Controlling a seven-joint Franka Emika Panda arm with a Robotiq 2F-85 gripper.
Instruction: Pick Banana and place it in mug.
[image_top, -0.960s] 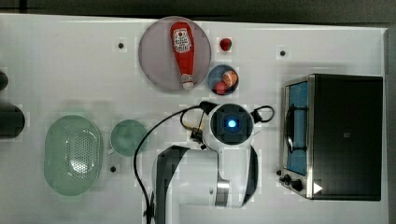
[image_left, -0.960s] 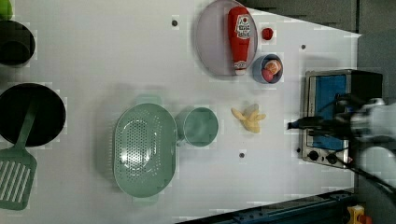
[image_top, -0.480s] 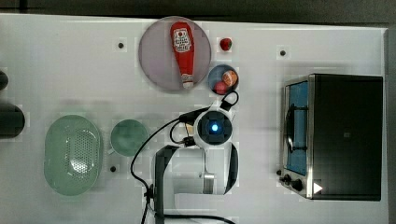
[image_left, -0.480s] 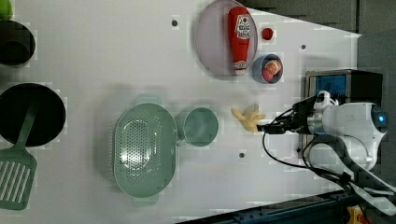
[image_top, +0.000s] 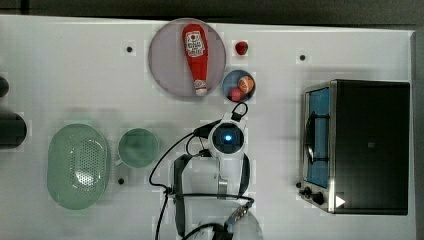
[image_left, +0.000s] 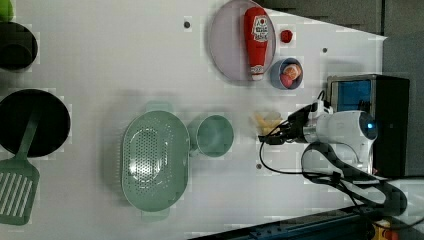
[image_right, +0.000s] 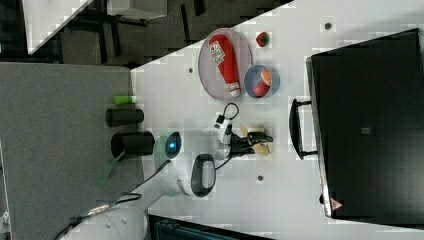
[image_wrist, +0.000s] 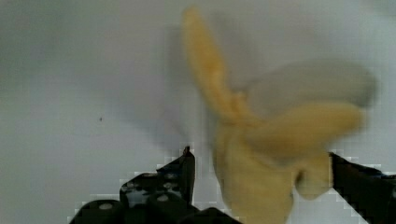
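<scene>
Item one, your gripper (image_wrist: 261, 182): fingers spread wide, one on each side of the banana (image_wrist: 275, 140), apparently not yet pressing it; contact is hard to judge.

Item two, banana (image_left: 267, 122): lying on the white table (image_left: 125, 65), near the mug (image_left: 214, 135), to the left view's right of it.

Item three, mug: upright, touching or just beside the colander (image_left: 152, 160).

Item four, ketchup bottle (image_top: 196, 57): lying on the round plate (image_top: 167, 60), with a blue bowl (image_top: 238, 86) just beside it.
</scene>
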